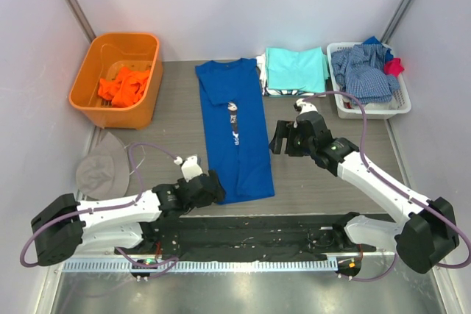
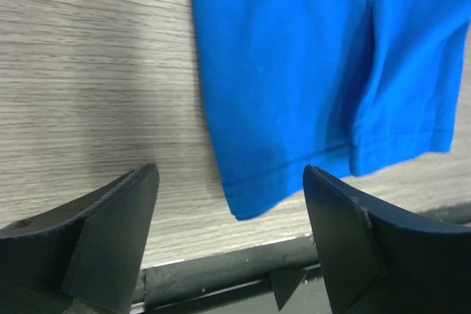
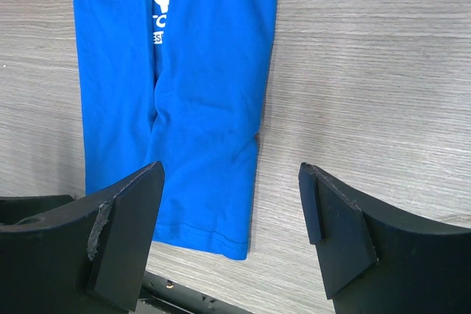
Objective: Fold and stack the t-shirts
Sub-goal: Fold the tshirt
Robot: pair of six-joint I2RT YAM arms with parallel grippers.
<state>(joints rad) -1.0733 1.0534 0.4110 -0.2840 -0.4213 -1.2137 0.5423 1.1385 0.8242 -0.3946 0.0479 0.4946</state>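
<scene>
A royal blue t-shirt (image 1: 234,131) lies folded lengthwise in a long strip at the table's middle, chest print showing. Its hem shows in the left wrist view (image 2: 294,108) and in the right wrist view (image 3: 184,108). My left gripper (image 1: 210,186) is open and empty, low by the hem's near left corner. My right gripper (image 1: 282,137) is open and empty, just right of the strip's right edge. A folded aqua t-shirt (image 1: 296,68) lies on a stack at the back. An orange t-shirt (image 1: 124,86) is crumpled in the orange tub (image 1: 88,79).
A white basket (image 1: 383,108) at the back right holds a blue-and-white checked garment (image 1: 362,71) and a small red cloth (image 1: 394,66). A grey hat (image 1: 103,167) lies at the left. The table's dark front rail (image 1: 250,229) runs just below the hem.
</scene>
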